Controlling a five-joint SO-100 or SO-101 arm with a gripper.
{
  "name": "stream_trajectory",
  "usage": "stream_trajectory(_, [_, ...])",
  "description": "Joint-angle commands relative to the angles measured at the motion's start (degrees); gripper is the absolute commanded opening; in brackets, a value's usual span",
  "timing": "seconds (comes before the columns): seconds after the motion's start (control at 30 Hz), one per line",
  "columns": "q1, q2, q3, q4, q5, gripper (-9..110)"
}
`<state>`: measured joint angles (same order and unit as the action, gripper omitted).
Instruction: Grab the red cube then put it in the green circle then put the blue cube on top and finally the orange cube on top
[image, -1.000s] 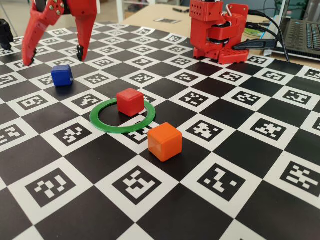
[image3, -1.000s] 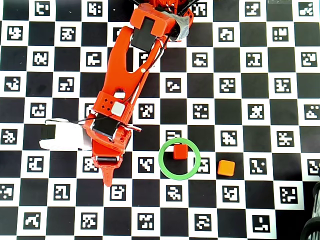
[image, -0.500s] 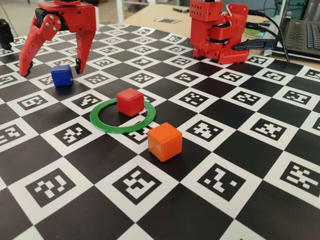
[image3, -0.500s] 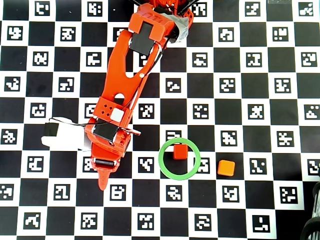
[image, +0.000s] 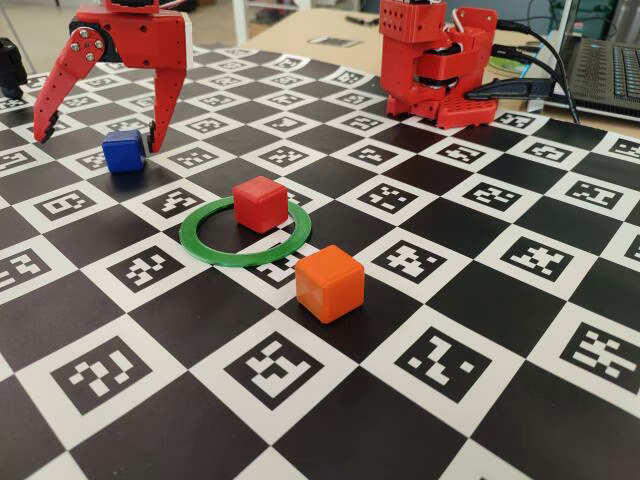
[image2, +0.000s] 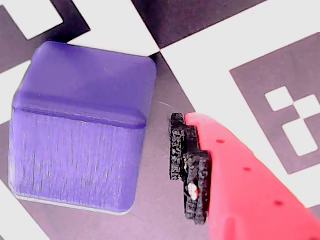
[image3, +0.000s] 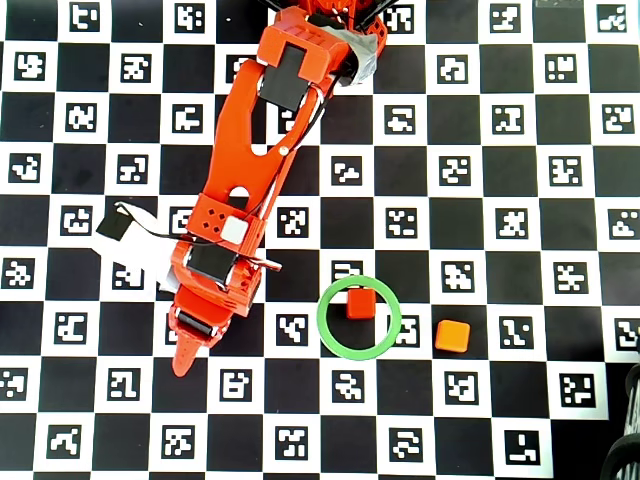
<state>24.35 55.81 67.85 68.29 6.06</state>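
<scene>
Jaws spread wide in the fixed view, gripper (image: 98, 132) lowered over the blue cube (image: 124, 150) with one red finger out to the left and the other planted just right of the cube. Nothing clamped. In the wrist view, blue cube (image2: 80, 127) sitting flat on the checkered marker board (image2: 240, 45), a narrow dark gap between its right face and the black ribbed pad of the near finger (image2: 240, 185) (close, but apart). Other finger outside that view.

No long axis to the blue cube; faces turned well away from the lines of the board squares in the fixed view, likewise in the wrist view. From above, cube fully hidden beneath the arm (image3: 245, 200); only a pointed red fingertip (image3: 186, 352) poking out toward the lower edge.

Further out, red cube (image: 260, 203) resting inside the green circle (image: 245, 232), toward its far rim, in the fixed view. Overhead, red cube (image3: 359, 302) in the upper part of the green circle (image3: 359, 317), touching or nearly touching the ring's inner edge (hard to say which). Orange cube (image: 329, 283) outside the ring, just beside it toward the camera and to the right; overhead, orange cube (image3: 452, 336) right of the ring, clear of it.

Red arm base (image: 440, 60) at the back of the fixed view, cables trailing right; top cut off by the frame.
</scene>
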Motion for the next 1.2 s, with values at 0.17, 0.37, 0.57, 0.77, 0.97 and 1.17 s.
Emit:
stream_trajectory(0.17, [-0.4,1.0,-1.1,0.1,2.0,46])
stream_trajectory(0.37, [-0.4,0.8,-1.2,-0.3,3.3,37])
stream_trajectory(0.57, [-0.4,0.9,-1.2,-0.8,4.3,23])
stream_trajectory(0.77, [-0.3,1.2,-0.8,-1.4,4.3,13])
stream_trajectory(0.97, [0.4,4.1,0.5,-1.3,4.0,8])
stream_trajectory(1.17, [-0.4,11.0,-4.5,7.4,-0.7,8])
